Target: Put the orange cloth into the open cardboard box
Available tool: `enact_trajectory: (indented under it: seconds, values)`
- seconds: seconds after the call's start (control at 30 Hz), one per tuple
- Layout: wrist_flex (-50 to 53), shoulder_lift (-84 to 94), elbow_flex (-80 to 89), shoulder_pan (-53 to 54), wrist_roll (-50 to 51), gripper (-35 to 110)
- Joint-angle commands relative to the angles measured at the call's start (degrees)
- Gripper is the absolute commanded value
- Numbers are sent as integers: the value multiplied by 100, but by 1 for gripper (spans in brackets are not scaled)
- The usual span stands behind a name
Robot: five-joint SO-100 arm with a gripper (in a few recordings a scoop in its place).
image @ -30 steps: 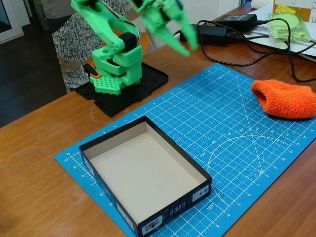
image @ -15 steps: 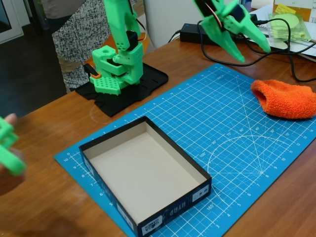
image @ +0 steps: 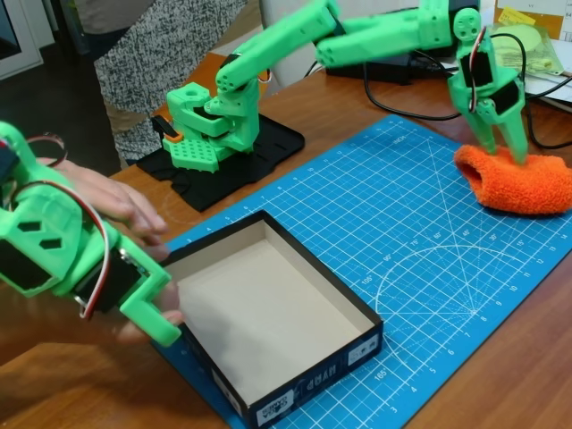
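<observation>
The green jaws [image: 504, 150] point down at a slant at the left end of the orange cloth [image: 518, 181], their two tapered fingers spread a little apart, released, with the tips at or just into the pile; whether they press into the cloth cannot be told, since the tips merge with the fluff. Nothing is held between them. Above the jaws a black servo block and a thin red-and-white wire sit on the wrist, and the green plastic arm reaches back from the cloth to its ribbed base [image: 213, 125], which stands on a flat black plate well to the left of the cloth.

The orange cloth is a soft, fluffy terry lump, rounded at its left end; its right end is cut off by the picture's edge. It lies on a blue cutting mat [image: 420, 268] printed with a white grid, arcs and numbers, and the mat lies on a brown wooden counter [image: 63, 384].

The open cardboard box [image: 268, 313] sits well to the lower left of the cloth, on the same mat: a shallow rectangle, black outside with small white labels on its near wall, plain beige inside, holding nothing. Its left wall is partly hidden.

Beyond the cloth, black cables [image: 429, 112] trail across the counter, and a pale green cloth in a clear bag [image: 529, 45] lies at the back, partly cut off.
</observation>
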Motion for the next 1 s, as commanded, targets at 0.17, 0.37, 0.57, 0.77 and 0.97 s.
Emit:
enact_trajectory:
  seconds: [0.17, 0.37, 0.57, 0.77, 0.97]
  values:
    - [369, -413, -1433, -176, 598, 31]
    - [765, -378, -1433, -132, 958, 41]
    - [896, -545, -1433, -18, 1248, 44]
    - [615, -958, -1441, -79, 1740, 40]
    - [554, -1072, -1424, -70, 2101, 36]
